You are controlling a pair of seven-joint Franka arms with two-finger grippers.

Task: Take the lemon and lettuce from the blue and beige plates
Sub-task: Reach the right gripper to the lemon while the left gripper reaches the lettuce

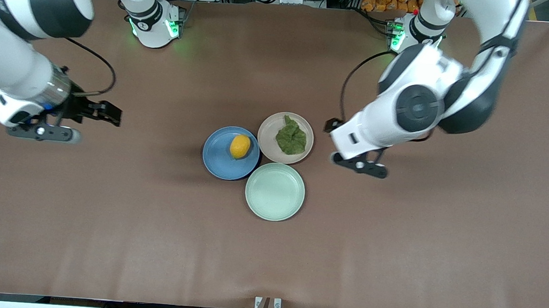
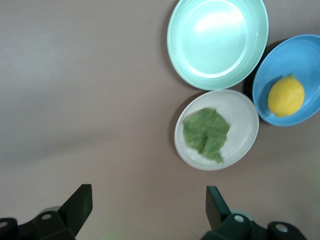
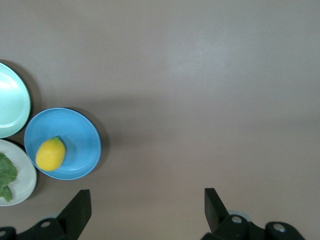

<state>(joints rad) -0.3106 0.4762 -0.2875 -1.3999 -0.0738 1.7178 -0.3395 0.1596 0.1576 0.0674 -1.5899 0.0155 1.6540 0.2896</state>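
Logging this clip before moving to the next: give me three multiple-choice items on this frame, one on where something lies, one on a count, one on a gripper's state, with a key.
1. Where does the lemon lie?
A. On the blue plate
B. On the mint-green plate
C. On the bare table

2. How many plates are on the table?
A. Two
B. Three
C. Four

3. What is the state of the left gripper?
A. Shut on the lettuce
B. Shut on nothing
C. Open, holding nothing

Key:
1 A: the yellow fruit sits inside the blue rim.
2 B: blue, mint-green and the beige plate form a touching cluster.
3 C: in the left wrist view its fingers stand wide apart over bare table, while the leaf lies on the beige plate.
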